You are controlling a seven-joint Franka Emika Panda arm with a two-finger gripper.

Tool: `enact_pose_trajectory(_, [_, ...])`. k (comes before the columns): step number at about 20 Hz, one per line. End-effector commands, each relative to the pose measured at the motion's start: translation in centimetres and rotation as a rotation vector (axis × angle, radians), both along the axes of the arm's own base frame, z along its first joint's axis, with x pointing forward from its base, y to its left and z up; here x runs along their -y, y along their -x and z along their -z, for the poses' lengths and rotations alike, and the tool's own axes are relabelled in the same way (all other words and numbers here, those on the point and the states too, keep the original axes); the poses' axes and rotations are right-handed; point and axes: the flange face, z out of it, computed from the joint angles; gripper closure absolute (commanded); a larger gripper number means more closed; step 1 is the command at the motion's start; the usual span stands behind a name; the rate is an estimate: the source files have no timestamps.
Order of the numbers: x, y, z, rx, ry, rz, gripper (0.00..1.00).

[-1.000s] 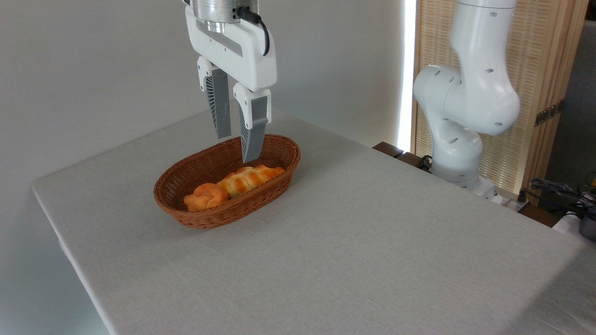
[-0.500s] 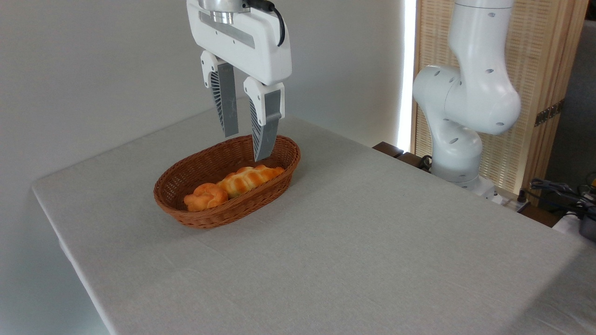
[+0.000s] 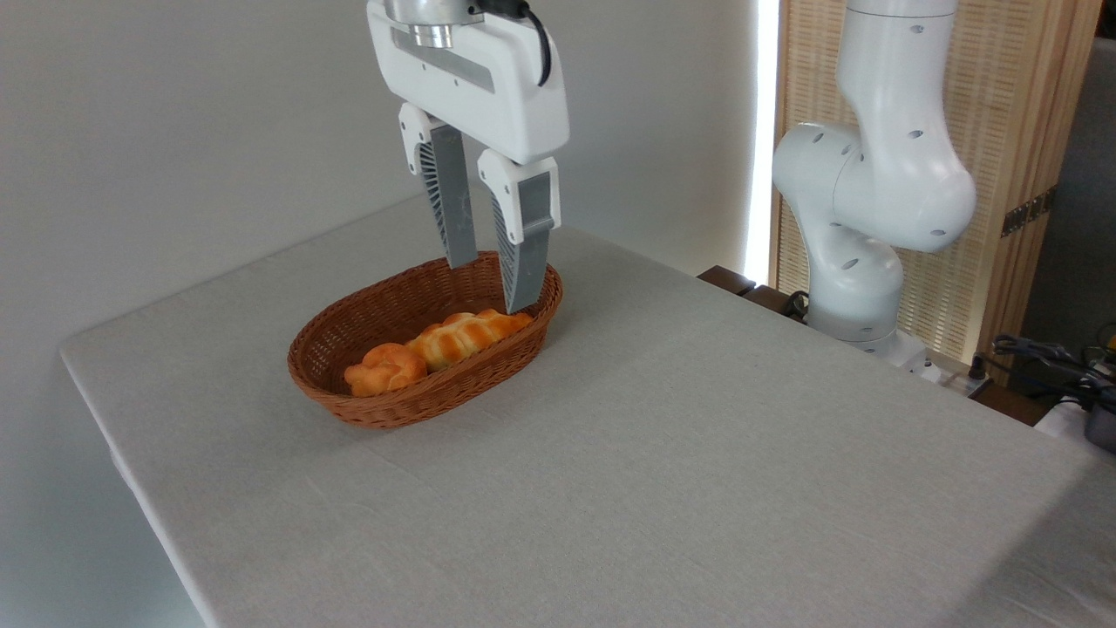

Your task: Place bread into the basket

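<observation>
The long braided golden-orange bread (image 3: 466, 336) lies inside the oval brown wicker basket (image 3: 384, 410), along its right half. A small round orange bun (image 3: 384, 368) rests against the loaf's left end, also in the basket. My gripper (image 3: 491, 286) hangs above the basket's far right end, fingers pointing down. It is open, with nothing between its grey fingers (image 3: 523, 262), and it does not touch the bread.
The basket stands on a grey cloth-covered table (image 3: 663, 453) whose left edge drops off near the basket. The arm's white base (image 3: 863, 218) rises at the back right. Cables and dark objects (image 3: 1055, 366) lie at the far right edge.
The gripper has shifted to the right, from over the basket's middle to over its far right end. It stays open and empty. The bread and bun have not moved.
</observation>
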Motion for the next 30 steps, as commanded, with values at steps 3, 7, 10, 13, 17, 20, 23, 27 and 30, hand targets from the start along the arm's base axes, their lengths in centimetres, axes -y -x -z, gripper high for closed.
enact_pose_trajectory(3, [2.0,-1.6,0.5,-0.034,-0.025,-0.044,0.0])
enact_pose_trajectory(7, [2.9,-1.6,0.5,-0.027,-0.06,-0.028,0.0])
enact_pose_trajectory(10, [3.2,-1.6,0.5,-0.028,-0.066,-0.023,0.0])
enact_pose_trajectory(13, [3.0,-1.6,0.5,-0.028,-0.066,-0.025,0.0])
enact_pose_trajectory(17, [3.4,-1.5,0.6,-0.032,-0.067,-0.019,0.0])
enact_pose_trajectory(20, [3.0,-1.3,0.4,-0.036,-0.067,-0.028,0.0])
enact_pose_trajectory(23, [2.6,-1.3,0.3,-0.031,-0.067,-0.035,0.0])
enact_pose_trajectory(27, [2.2,-1.5,0.3,-0.027,-0.065,-0.049,0.0])
enact_pose_trajectory(30, [2.3,-1.4,0.3,-0.032,-0.067,-0.051,0.0])
